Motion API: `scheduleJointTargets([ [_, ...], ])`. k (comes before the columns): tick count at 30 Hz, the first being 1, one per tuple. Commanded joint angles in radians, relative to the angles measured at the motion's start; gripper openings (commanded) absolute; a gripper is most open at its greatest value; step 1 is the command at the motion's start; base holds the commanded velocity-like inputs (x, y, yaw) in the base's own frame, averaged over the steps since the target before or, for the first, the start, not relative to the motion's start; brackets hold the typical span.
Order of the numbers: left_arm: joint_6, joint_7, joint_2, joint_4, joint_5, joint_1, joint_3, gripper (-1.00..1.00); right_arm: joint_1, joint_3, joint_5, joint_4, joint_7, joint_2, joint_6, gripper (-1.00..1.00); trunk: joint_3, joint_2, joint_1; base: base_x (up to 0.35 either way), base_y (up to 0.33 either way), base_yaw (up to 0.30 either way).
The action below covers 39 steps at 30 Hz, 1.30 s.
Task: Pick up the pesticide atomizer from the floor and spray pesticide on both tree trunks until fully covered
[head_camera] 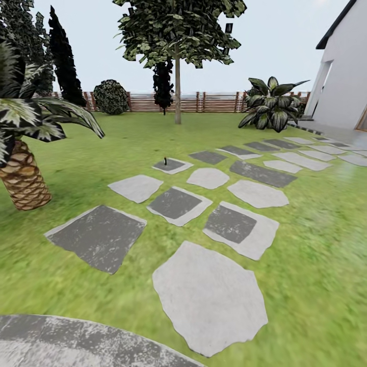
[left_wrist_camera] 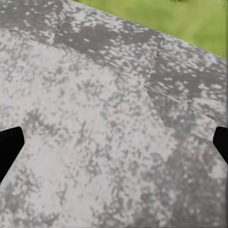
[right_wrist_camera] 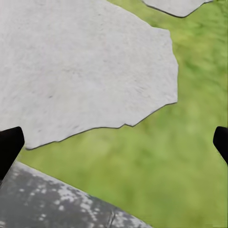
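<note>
Looking across green lawn [head_camera: 76, 168] toward slatted wooden fence [head_camera: 214, 102], grey stone slabs [head_camera: 209, 295] trailing away to white house wall [head_camera: 341, 86] at far right. Standing near fence: tree [head_camera: 177, 92] with thin pale trunk; scaly palm [head_camera: 23, 178] sitting close at left, broad-leaf shrub [head_camera: 272, 104] right. Small dark upright object [head_camera: 165, 161], maybe the atomizer, sitting on a far slab, too small to tell. Left gripper [left_wrist_camera: 114, 142] spread wide, holding nothing, hanging over round mottled paving [left_wrist_camera: 95, 142]. Right gripper [right_wrist_camera: 114, 142] also gaping wide, empty, hanging over grass beside pale slab [right_wrist_camera: 85, 61]
</note>
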Motion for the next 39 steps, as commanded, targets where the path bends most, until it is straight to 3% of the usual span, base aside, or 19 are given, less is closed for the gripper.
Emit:
scheduleJointTargets([
  [1, -0.004, 0.001, 0.000, 0.001, 0.003, -0.001, 0.000, 1.00, -0.001, 0.000, 0.003, 0.001, -0.004, 0.000, -0.003, 1.00, -0.001, 0.000, 0.000, 0.339, 0.000, 0.000],
  [39, -0.003, 0.000, 0.000, 0.001, 0.002, -0.001, 0.000, 1.00, -0.001, 0.003, 0.003, 0.001, -0.004, 0.000, -0.002, 1.00, -0.001, 0.000, 0.000, 0.339, 0.000, 0.000],
])
